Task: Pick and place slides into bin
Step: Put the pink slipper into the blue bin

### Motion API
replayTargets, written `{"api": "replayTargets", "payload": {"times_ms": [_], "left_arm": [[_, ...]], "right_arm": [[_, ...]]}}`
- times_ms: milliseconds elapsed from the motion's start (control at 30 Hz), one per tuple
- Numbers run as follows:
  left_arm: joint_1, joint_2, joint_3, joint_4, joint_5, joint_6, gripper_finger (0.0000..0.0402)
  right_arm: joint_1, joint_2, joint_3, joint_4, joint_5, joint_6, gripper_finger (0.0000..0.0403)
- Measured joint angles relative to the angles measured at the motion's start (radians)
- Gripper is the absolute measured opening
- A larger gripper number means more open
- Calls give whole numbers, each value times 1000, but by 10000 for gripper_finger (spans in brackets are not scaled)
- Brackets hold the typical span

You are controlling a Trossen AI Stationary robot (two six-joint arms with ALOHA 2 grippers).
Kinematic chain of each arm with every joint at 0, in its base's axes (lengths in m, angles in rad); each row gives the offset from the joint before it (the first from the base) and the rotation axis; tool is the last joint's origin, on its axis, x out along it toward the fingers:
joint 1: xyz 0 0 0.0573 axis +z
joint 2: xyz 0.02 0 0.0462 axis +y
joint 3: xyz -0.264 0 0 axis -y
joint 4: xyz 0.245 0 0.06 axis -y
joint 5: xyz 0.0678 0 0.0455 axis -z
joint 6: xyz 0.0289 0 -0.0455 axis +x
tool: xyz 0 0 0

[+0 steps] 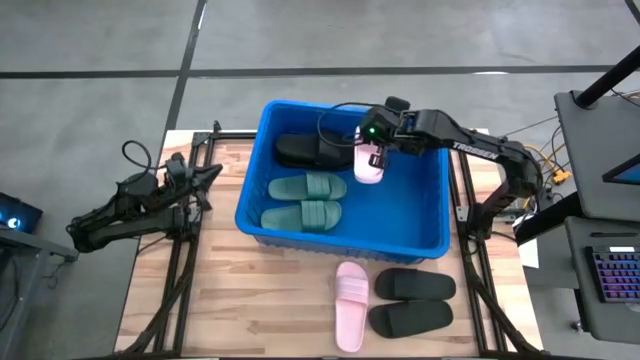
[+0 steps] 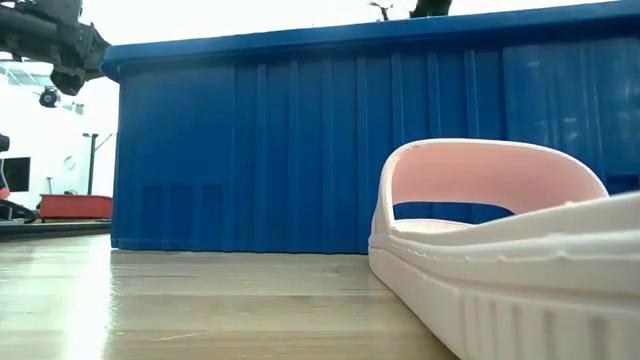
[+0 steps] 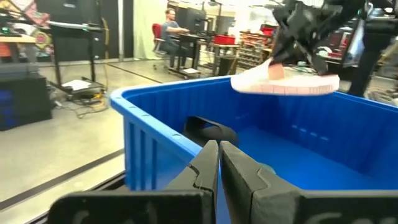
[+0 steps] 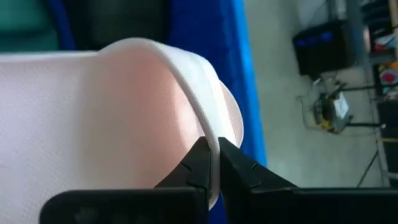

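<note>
With my right claw (image 1: 378,152) pinched on the strap edge of a pale pink rubber slide (image 1: 369,163), I hold that sandal in the air above the large bright blue plastic bin (image 1: 428,200), upper centre of the high view. Beneath it in the bin lie one black slide (image 1: 310,151) and a dark green pair (image 1: 305,200). On the wooden table (image 1: 260,300) below the bin sit the second pink slide (image 1: 351,305) and two black slides (image 1: 412,300). My left claw (image 1: 200,180), fingers together, waits at the left.

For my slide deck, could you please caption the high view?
Right end effector holds a pink slide over the blue bin.
</note>
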Motion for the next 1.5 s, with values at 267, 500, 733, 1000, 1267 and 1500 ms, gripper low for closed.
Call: {"api": "replayTargets", "payload": {"times_ms": [267,500,733,1000,1267,1500], "left_arm": [[0,1,0,-1,-95,-2,2],[0,1,0,-2,-138,-3,2],[0,1,0,-2,-162,-20,2],[0,1,0,-4,-189,-28,2],[0,1,-1,-3,-189,-30,2],[0,1,-1,-3,-189,-55,2]], "right_arm": [[-33,-11,-227,138,-33,-35,12],[-36,-10,-375,270,-70,-43,12],[-32,-10,-424,262,-133,17,12],[-35,-9,-446,318,-201,14,12],[-64,-9,-543,468,-205,5,12],[-71,-9,-639,577,-177,14,12]]}}
